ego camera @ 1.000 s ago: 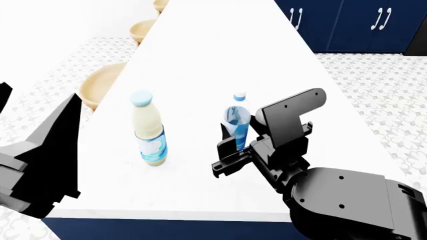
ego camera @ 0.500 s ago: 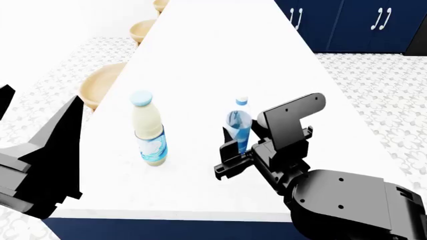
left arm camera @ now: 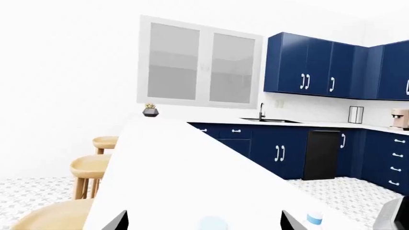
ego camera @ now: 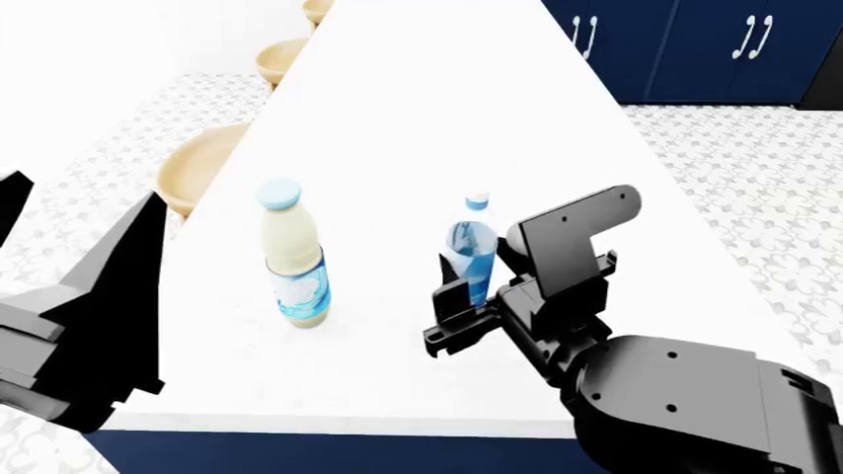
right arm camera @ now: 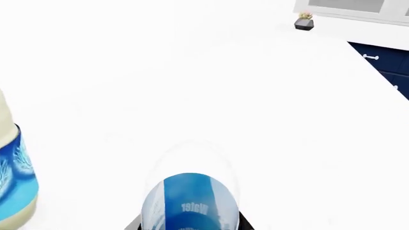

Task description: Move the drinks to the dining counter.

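Note:
On the white dining counter [ego camera: 435,118] a cream bottle [ego camera: 292,259] with a pale blue cap stands upright. To its right is the slimmer clear-blue water bottle [ego camera: 471,247], upright between the fingers of my right gripper [ego camera: 464,292], which is shut on it; its base is hidden behind the gripper. The right wrist view shows the water bottle [right arm camera: 190,203] close up, a finger against each side, and the cream bottle [right arm camera: 13,177] at the edge. My left gripper [ego camera: 79,212] hangs open off the counter's near left corner. In the left wrist view the pale blue cap [left arm camera: 213,224] shows between its spread fingertips [left arm camera: 121,221].
Round tan stools [ego camera: 197,173] line the counter's left side. Navy cabinets [ego camera: 685,49] stand beyond its right side across patterned floor. A small potted plant [right arm camera: 305,21] sits at the counter's far end. A black appliance [left arm camera: 323,153] is set into the cabinets.
The water bottle has come down a little with my right gripper still around it. The left gripper has shifted slightly. The cream bottle has stayed put.

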